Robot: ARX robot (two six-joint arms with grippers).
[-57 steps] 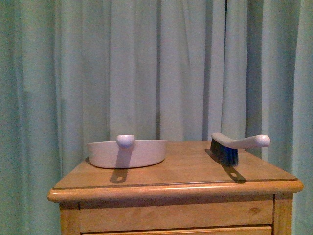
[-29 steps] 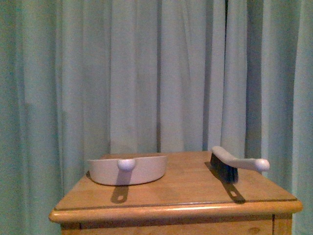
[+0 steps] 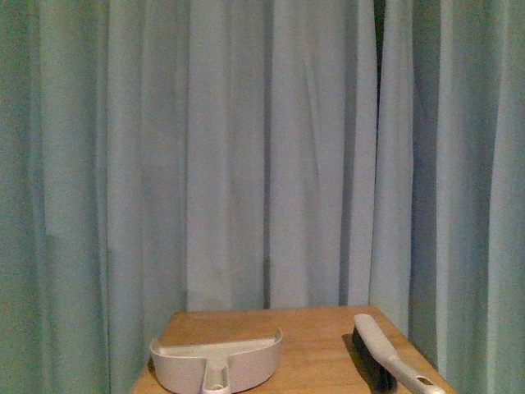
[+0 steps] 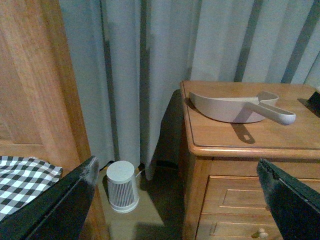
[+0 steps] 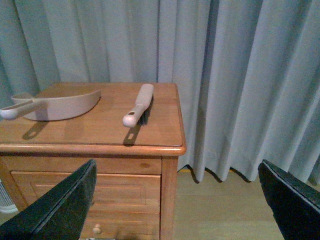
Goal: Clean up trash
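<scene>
You are facing a wooden dresser that is standing in front of a pale grey-green curtain, and both tools for the cleaning are lying on its top. The white dustpan is resting at about 11 o'clock from you, with its open mouth turning toward the curtain at 12 o'clock and its handle pointing back at you, toward 6 o'clock. The hand brush is lying at about 1 o'clock, well apart from the dustpan, with its dark bristles sitting down on the wood and its white handle running toward 5 o'clock. In the front view neither arm is showing. In the left wrist view, your left gripper is hanging away from the dresser, at its dustpan end, and its two black fingers are spreading wide and gripping nothing. Here you are also seeing a small white ribbed device standing on the floor between the dresser and a wooden panel, with a black-and-white checked cloth just beside that panel. In the right wrist view, your right gripper is hovering in front of the dresser, its fingers also spreading wide with nothing between them.
</scene>
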